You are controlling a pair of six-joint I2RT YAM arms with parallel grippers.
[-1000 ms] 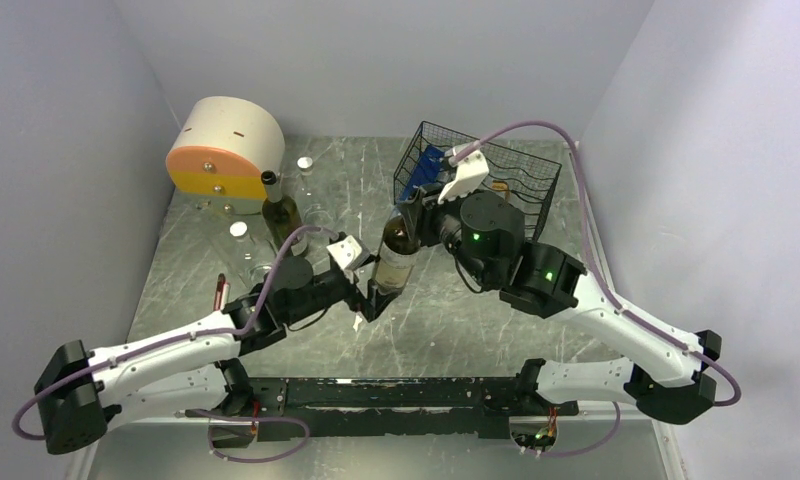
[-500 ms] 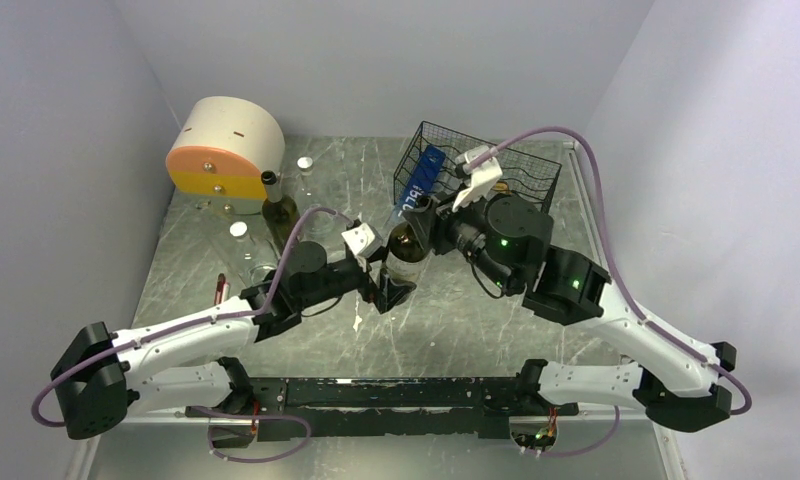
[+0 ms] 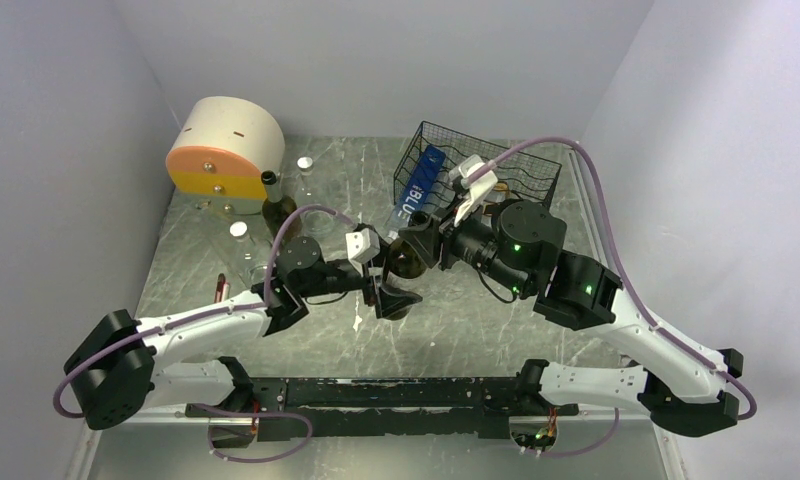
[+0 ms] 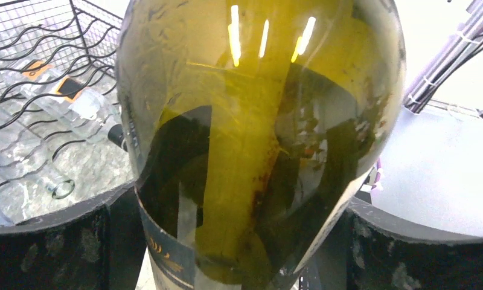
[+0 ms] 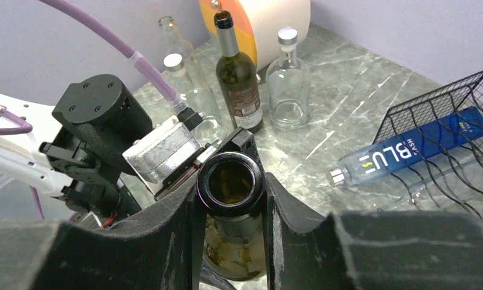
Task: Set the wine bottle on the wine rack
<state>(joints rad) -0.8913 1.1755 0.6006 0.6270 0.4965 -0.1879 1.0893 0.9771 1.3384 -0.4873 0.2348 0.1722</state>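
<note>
One blue-labelled bottle (image 3: 419, 187) lies in wine rack (image 3: 538, 163); right claw (image 5: 231, 202) pinches wine bottle (image 4: 257, 121); left claw (image 3: 389, 291) flanking, grip unclear.

your desk (image 3: 476, 320) is grey, marbled and scuffed. at its far right stands the black wire wine rack (image 3: 538, 172), with a blue bottle (image 3: 417, 192) lying half in its open left end, capped neck out over the desk. at the far left sits a cream and orange drum (image 3: 224, 145); near it stand a dark bottle (image 3: 279, 210) and a few clear glass bottles (image 5: 286, 78).
</note>
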